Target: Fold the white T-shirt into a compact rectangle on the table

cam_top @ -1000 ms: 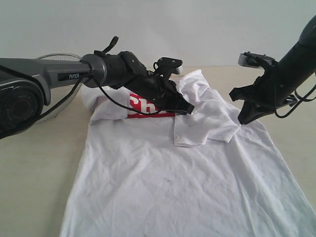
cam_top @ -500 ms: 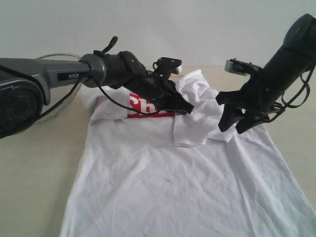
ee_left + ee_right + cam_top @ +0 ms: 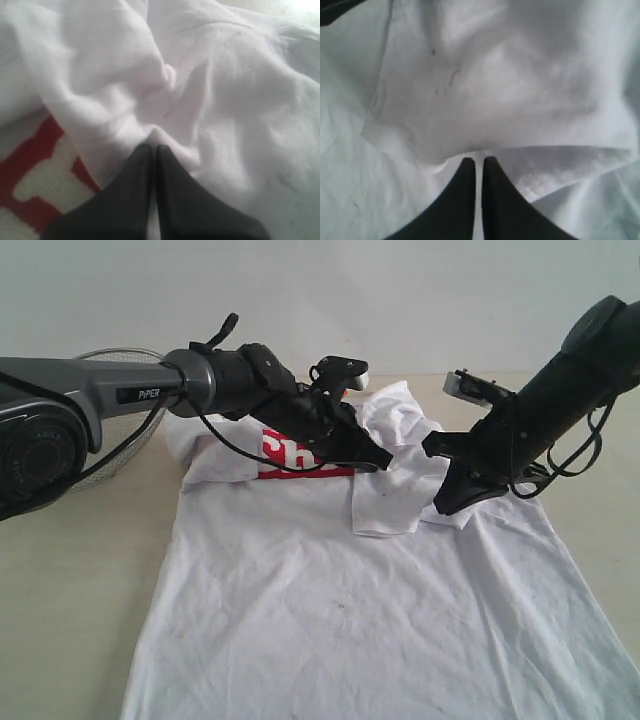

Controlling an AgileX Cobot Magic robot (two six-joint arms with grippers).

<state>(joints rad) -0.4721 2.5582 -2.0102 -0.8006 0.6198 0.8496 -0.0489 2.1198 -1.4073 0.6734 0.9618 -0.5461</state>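
The white T-shirt (image 3: pixel 340 620) lies flat on the table (image 3: pixel 70 580), hem toward the front, with both sleeves folded inward over the chest. Part of its red lettering (image 3: pixel 290 455) shows beside the left arm. My left gripper (image 3: pixel 383 462) is shut on a bunched ridge of shirt fabric by the lettering (image 3: pixel 30 170); creases run to its tips (image 3: pixel 154 146). My right gripper (image 3: pixel 443 506) is shut at the near edge of the folded right sleeve (image 3: pixel 410 495). Its tips (image 3: pixel 479 160) meet the sleeve's fold edge, with white cloth in the thin slit between them.
A silver wire-mesh basket (image 3: pixel 115 356) stands at the back left, behind the left arm. Bare table runs along both sides of the shirt. A pale wall closes off the far edge.
The right arm has swung left and down onto the folded sleeve; its jaws were already shut half a second ago and are still shut. The left arm has not moved.
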